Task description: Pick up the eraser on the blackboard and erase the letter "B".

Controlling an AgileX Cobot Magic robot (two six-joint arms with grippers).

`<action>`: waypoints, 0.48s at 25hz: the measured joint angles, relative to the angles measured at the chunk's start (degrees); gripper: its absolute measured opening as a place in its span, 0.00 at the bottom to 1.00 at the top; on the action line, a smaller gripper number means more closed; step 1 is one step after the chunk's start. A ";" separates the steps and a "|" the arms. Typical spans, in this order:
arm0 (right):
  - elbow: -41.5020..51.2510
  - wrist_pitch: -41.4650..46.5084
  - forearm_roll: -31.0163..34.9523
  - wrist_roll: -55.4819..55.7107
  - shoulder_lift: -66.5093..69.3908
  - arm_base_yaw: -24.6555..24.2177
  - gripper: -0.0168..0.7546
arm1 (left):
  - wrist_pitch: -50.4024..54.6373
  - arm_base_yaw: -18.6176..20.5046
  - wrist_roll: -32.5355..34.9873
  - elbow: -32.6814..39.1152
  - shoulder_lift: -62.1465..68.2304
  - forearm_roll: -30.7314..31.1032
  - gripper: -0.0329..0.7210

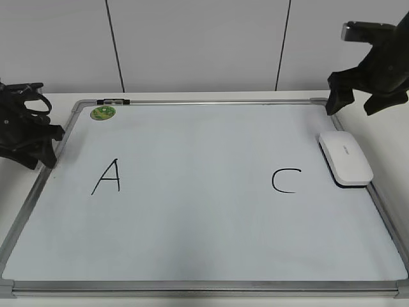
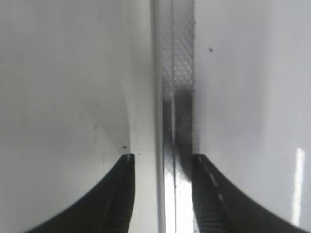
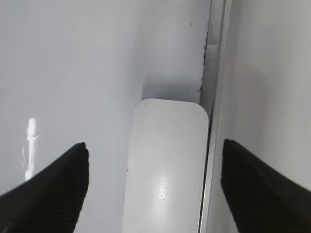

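The white eraser (image 1: 346,157) lies on the blackboard (image 1: 198,243) by its right frame, next to the letter "C" (image 1: 285,181). It also shows in the right wrist view (image 3: 165,165), lying between the wide-open jaws of my right gripper (image 3: 155,150), which hovers above it (image 1: 358,102). No letter "B" shows on the board; the space between the "A" (image 1: 107,177) and the "C" is blank. My left gripper (image 1: 48,144) sits over the board's left frame (image 2: 175,97), open and empty (image 2: 163,160).
A small round green magnet (image 1: 102,113) sits at the board's far left corner. The board lies on a white table (image 1: 390,134), with a white wall behind.
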 joint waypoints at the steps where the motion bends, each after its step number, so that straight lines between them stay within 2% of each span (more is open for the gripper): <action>1: -0.39 0.66 -0.13 0.00 -0.60 0.00 0.84 | 1.36 0.00 0.00 -1.09 0.00 0.00 0.48; 5: -0.77 3.40 -0.36 -0.55 -3.88 0.00 0.83 | 6.93 0.00 0.10 -5.92 -1.34 0.21 0.56; 12: -0.88 10.56 -0.38 -1.81 -10.69 0.00 0.80 | 17.40 0.00 0.10 -8.58 -9.26 0.33 0.58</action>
